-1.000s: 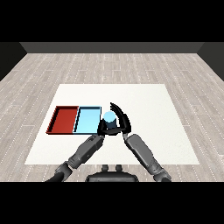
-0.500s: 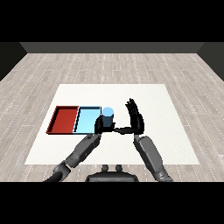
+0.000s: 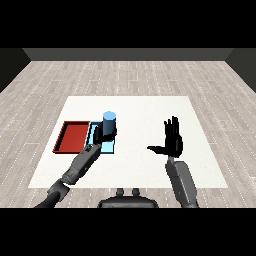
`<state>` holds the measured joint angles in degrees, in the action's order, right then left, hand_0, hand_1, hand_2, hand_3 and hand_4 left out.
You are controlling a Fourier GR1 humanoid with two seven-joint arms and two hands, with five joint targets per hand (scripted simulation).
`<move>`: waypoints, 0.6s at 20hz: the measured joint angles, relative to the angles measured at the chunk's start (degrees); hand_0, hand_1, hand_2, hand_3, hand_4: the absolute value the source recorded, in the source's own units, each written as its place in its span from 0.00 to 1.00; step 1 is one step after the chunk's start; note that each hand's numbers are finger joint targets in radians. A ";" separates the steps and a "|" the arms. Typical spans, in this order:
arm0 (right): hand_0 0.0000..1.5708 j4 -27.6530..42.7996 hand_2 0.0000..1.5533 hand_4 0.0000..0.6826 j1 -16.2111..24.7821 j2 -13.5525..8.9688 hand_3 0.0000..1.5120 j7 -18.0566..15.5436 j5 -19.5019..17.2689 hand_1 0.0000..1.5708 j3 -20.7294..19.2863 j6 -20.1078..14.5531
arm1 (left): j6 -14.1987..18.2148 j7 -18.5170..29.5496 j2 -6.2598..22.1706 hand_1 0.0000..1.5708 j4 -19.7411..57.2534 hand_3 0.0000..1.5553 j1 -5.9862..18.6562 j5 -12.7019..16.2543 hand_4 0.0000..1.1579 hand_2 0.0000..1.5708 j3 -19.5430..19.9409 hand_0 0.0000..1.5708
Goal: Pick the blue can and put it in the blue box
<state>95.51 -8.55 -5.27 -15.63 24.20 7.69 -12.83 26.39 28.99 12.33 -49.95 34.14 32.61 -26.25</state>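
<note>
Fingers of left hand (image 3: 101, 134) curl round blue can (image 3: 109, 121); right hand (image 3: 173, 140) spread.

Left hand (image 3: 101, 135) hides the blue can's (image 3: 109, 121) base, seemingly.

Red tray (image 3: 72, 137) on the white table (image 3: 145, 107), grey plank floor (image 3: 130, 75) around.

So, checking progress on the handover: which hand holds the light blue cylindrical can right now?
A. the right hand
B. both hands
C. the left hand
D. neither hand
C: the black left hand curls round the light blue cylindrical can over the light blue tray, while the right hand stands open, apart.
</note>
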 measured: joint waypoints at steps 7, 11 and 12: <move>0.00 -0.94 0.00 0.00 2.04 0.00 0.00 -0.68 1.36 0.00 -1.87 1.42 | 3.55 -8.82 5.16 1.00 9.09 0.95 3.98 -5.55 0.87 0.99 -0.71 1.00; 0.00 -2.25 0.00 0.00 2.22 -0.07 0.00 -1.29 1.87 0.00 -2.70 2.40 | 3.77 -15.02 5.60 0.92 17.91 0.76 7.13 -8.46 0.81 0.86 -2.15 0.92; 0.00 -1.83 0.00 0.00 2.21 0.06 0.00 -1.00 1.91 0.00 -2.70 2.13 | 4.10 -17.23 5.18 0.57 20.09 0.54 8.08 -9.15 0.80 0.53 -2.66 0.57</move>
<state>93.67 -6.34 -5.21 -16.63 26.11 4.99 -10.70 30.50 11.76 17.52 -29.86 42.21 23.45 -28.91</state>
